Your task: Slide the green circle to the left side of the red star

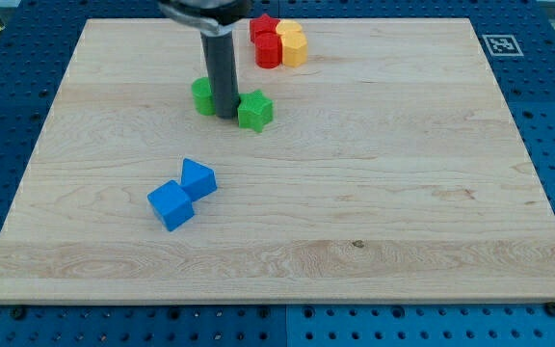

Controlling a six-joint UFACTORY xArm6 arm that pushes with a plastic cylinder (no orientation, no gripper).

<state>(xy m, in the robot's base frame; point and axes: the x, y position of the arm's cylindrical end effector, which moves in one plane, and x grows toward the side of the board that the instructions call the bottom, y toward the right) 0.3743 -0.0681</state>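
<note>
My tip [225,116] stands on the wooden board [403,193] between the green circle [202,96], just at its left in the view, and the green star [255,110], just at its right. The red star [261,27] lies at the view's top, right of both, beside another red block [269,50] and two yellow blocks [292,45]. The two blue blocks [182,194] touch each other lower, toward the view's left.

a green star block [255,111] sits in the upper middle of the frame. a yellow block [294,44] lies at the top, right of centre. two blue blocks, one [198,179] just above and right of the other [171,205], touch at lower left on the wooden counter [403,193].
</note>
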